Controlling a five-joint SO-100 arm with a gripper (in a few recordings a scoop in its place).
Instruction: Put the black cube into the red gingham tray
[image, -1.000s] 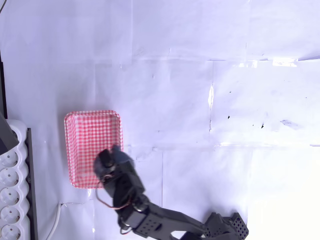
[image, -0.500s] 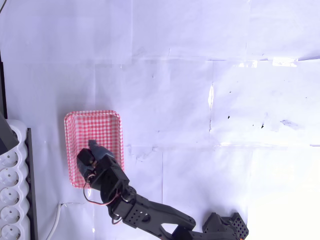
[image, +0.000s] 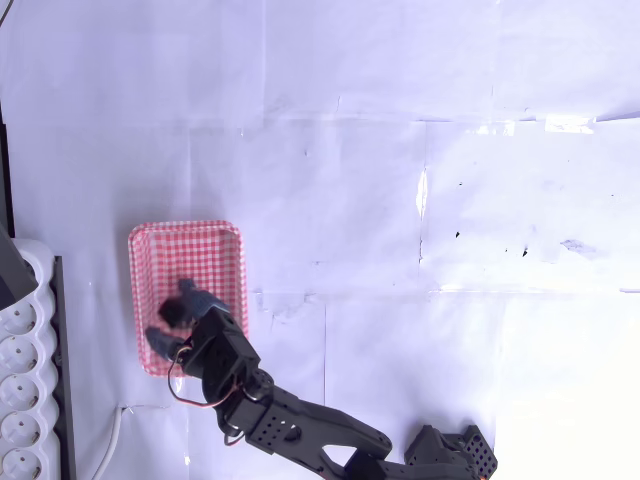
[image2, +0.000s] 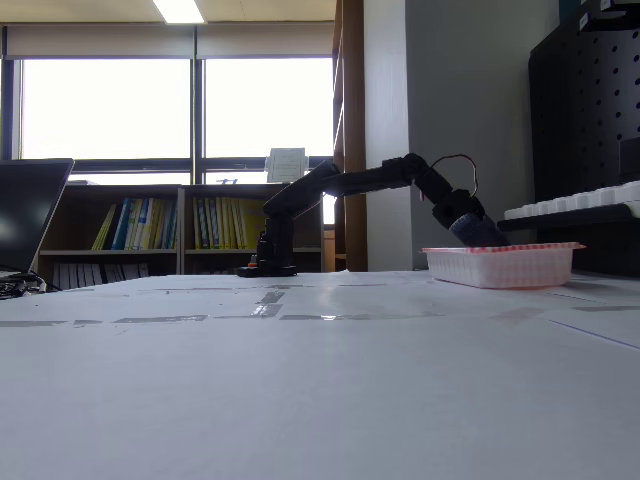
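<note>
The red gingham tray (image: 186, 243) lies at the left of the white table in the overhead view. My gripper (image: 174, 322) hangs over the tray's near half with its grey fingers (image: 197, 298) spread apart, so it is open. A small dark blurred shape between them is the black cube (image: 172, 312), inside the tray's rim. In the fixed view the tray (image2: 500, 266) sits at the right, and the gripper (image2: 480, 232) dips into it from the left. There the tray's rim hides the cube.
A white power strip (image: 20, 400) runs along the left edge beside the tray, with a white cable (image: 113, 432) near it. The arm's base (image: 450, 455) is at the bottom. A laptop (image2: 30, 220) stands at the far left of the fixed view.
The gripper swung left from the tray's right rim to over its inside. In the last half second its fingers spread apart, leaving the cube between them.
</note>
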